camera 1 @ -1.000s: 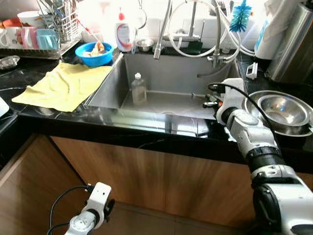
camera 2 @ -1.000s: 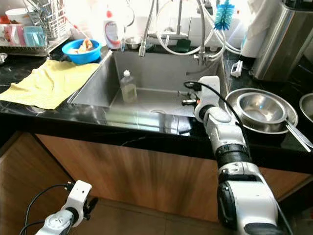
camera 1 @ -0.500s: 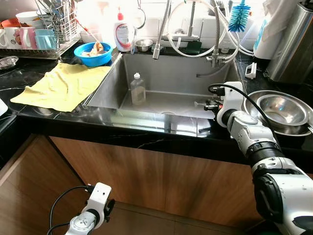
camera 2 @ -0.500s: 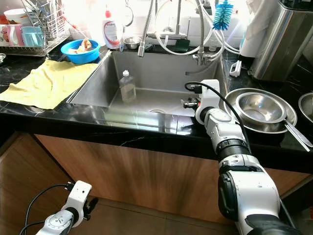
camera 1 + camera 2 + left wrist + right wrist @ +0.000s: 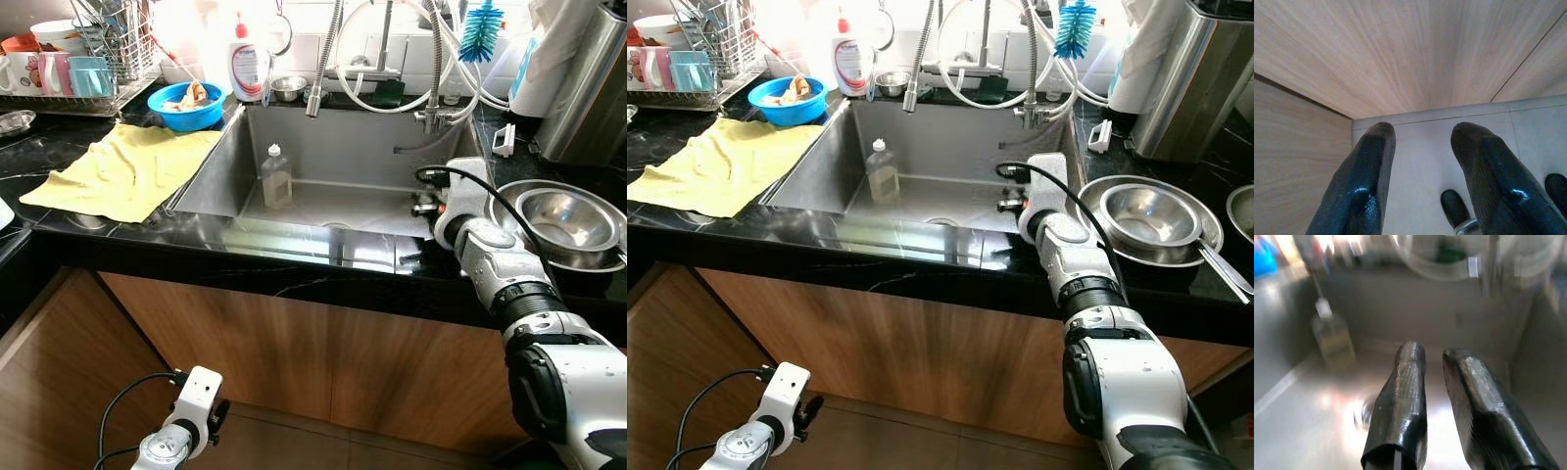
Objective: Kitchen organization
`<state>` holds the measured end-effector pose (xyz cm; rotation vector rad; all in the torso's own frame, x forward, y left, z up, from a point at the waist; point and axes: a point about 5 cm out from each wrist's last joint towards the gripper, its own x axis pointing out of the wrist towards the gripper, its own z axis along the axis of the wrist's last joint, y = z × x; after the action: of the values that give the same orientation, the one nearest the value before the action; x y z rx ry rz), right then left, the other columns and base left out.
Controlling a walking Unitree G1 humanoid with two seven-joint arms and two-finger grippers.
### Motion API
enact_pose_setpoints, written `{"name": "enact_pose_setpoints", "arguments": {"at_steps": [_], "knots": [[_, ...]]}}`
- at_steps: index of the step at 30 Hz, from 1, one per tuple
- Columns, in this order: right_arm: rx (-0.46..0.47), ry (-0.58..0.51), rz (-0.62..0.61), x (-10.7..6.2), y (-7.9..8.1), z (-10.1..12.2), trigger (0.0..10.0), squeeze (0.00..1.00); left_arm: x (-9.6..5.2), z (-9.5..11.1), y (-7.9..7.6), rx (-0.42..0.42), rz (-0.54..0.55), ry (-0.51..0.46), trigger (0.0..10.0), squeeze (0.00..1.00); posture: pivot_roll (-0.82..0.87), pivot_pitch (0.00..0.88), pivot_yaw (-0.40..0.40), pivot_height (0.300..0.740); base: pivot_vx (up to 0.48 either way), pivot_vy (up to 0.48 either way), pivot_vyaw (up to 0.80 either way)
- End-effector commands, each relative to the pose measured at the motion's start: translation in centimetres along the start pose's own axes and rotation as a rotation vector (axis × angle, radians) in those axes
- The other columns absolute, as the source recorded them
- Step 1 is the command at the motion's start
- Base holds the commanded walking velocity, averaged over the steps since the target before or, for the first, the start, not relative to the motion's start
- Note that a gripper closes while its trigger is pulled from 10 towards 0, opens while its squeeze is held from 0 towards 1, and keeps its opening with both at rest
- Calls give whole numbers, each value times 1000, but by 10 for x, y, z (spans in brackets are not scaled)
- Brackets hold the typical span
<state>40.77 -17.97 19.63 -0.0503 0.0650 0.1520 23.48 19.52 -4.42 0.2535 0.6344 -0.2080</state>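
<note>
A small clear bottle (image 5: 277,177) with a white cap stands upright on the floor of the steel sink (image 5: 323,211), towards its left wall. My right gripper (image 5: 423,206) reaches over the sink's right edge, well apart from the bottle. In the right wrist view its fingers (image 5: 1410,382) lie nearly together with nothing between them, and the bottle (image 5: 1331,335) stands beyond them to one side. My left arm (image 5: 191,416) hangs idle near the floor, its gripper (image 5: 1420,129) open over pale tiles.
Stacked steel bowls (image 5: 563,220) sit on the black counter right of the sink. A yellow cloth (image 5: 127,171), a blue bowl (image 5: 189,103), a dish rack (image 5: 108,59) and a detergent bottle (image 5: 246,67) lie to the left. The hose faucet (image 5: 323,59) hangs over the sink.
My right gripper reached slightly further over the sink half a second ago and has drawn back towards the right wall. The bottle and the left arm have not moved.
</note>
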Motion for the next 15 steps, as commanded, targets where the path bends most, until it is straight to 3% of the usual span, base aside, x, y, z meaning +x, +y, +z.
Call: {"name": "enact_pose_setpoints", "arguments": {"at_steps": [1, 4, 5, 7, 11, 14, 15], "knots": [[-49, -110, 20, 1, 9, 19, 10000, 0, -3, -4, 7, -3, 28, 10, 10000, 0, -104, 0, 30, 740, 0, 0, 0], [-145, -251, 38, -9, 23, 25, 10000, 0, -3, -3, 9, -5, 47, -1, 10000, 0, -106, 0, 33, 740, 0, 0, 0], [-145, -251, 38, -9, 23, 25, 10000, 0, -3, -3, 9, -5, 47, -1, 10000, 0, -106, 0, 33, 740, 0, 0, 0], [-199, -362, 24, -25, 34, 24, 10000, 0, -2, 2, 12, -2, 63, -28, 10000, 0, -108, 0, 34, 740, 0, 0, 0], [-175, -450, -29, -51, 41, 17, 10000, 0, -2, 5, 15, 0, 79, -43, 10000, 0, -114, 0, 36, 740, 0, 0, 0], [-172, -485, -123, -85, 44, -2, 10000, 0, -2, 7, 17, 1, 93, -59, 10000, 0, -120, 0, 41, 740, 0, 0, 0], [-172, -485, -123, -85, 44, -2, 10000, 0, -2, 7, 17, 1, 93, -59, 10000, 0, -120, 0, 41, 740, 0, 0, 0]]}}
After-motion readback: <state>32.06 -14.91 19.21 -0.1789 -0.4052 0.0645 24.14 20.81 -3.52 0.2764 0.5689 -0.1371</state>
